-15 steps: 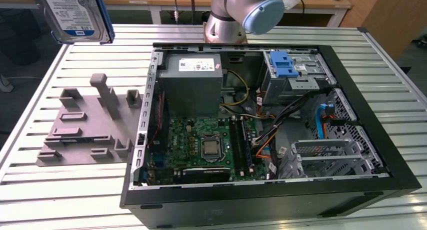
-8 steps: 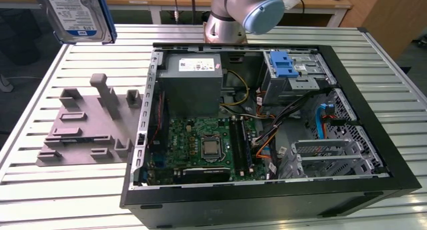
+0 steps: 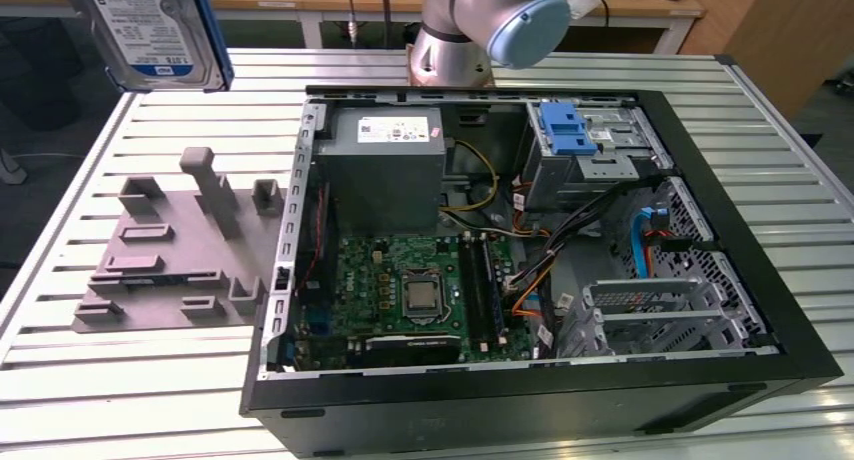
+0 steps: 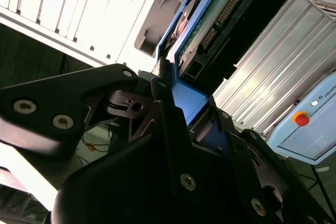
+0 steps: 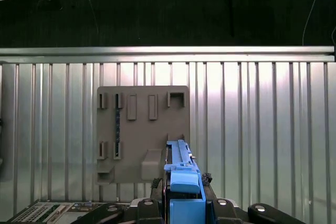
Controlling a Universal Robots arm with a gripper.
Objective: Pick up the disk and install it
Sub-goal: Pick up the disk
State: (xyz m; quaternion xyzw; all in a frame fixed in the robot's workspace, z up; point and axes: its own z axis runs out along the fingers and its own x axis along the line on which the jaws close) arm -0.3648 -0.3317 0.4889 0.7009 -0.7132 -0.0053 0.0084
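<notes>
High above the table at the exterior view's far upper left hangs the disk (image 3: 154, 30), upright, its white-and-blue label facing the camera and a blue carrier frame around its edges. My gripper (image 5: 182, 183) is shut on the disk (image 5: 184, 174), with the black fingers (image 5: 157, 184) pressed against the blue frame on both sides. The second wrist view looks along the disk's (image 4: 210, 19) green circuit-board side, with my gripper (image 4: 189, 100) clamped on the frame's end. Directly below the disk lies the grey fixture plate (image 5: 142, 129).
An open computer case (image 3: 747, 310) lies on the slatted metal table (image 3: 134, 380), showing the motherboard (image 3: 400, 290), a grey power supply box (image 3: 387, 160) and a drive bay with a blue latch (image 3: 567, 130). The grey fixture plate (image 3: 174, 250) sits on the case's left in the exterior view. The arm's base (image 3: 467, 30) stands behind the case.
</notes>
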